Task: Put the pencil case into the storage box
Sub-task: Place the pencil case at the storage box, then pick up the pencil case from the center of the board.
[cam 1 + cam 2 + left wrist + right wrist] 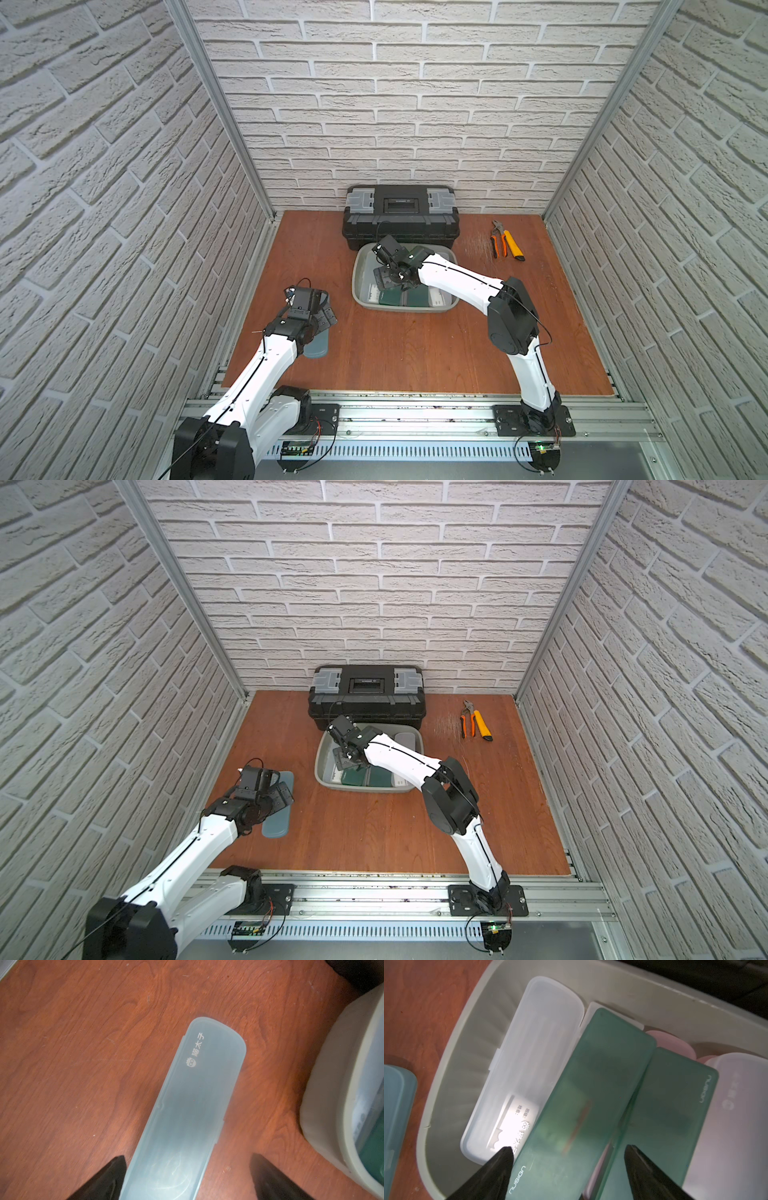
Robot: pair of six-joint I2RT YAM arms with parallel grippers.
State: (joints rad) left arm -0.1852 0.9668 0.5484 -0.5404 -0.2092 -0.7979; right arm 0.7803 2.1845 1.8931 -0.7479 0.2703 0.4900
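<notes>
White brick-pattern walls [415, 104] on 3 sides enclose a reddish wooden floor [415, 353] edged by aluminium rails [415, 411].

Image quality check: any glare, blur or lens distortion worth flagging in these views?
Right wrist: the label in the white pencil case is blown out by glare; the green pencil case beside it looks soft. Left wrist: print on the blue pencil case reads sharp, its near end blurs. Both top views: wide-angle lens bows the brick walls; the table is evenly lit.
</notes>
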